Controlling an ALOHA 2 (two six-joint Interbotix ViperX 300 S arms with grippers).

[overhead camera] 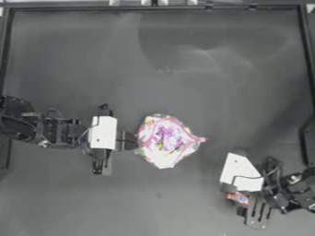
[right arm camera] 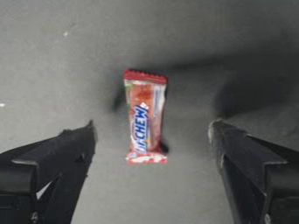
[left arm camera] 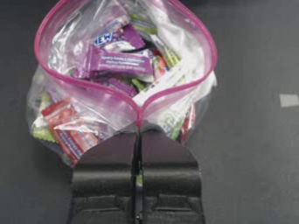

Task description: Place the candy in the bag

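Note:
The bag (overhead camera: pixel 165 139), clear plastic with a pink strip round its mouth, lies mid-table with colourful sweets inside. My left gripper (overhead camera: pixel 130 140) is shut on the bag's near corner (left arm camera: pixel 139 124), and the bag (left arm camera: pixel 116 65) gapes open. The candy (right arm camera: pixel 144 117), a red wrapped oblong, lies flat on the table between the jaws of my right gripper (right arm camera: pixel 152 151), which stand wide open and apart from it. From above, the candy (overhead camera: pixel 239 198) shows at the front right, just under the right gripper (overhead camera: pixel 237 196).
The table's raised edge (overhead camera: pixel 154 8) runs along the back. A small pale mark (left arm camera: pixel 289 100) sits on the table surface beside the bag.

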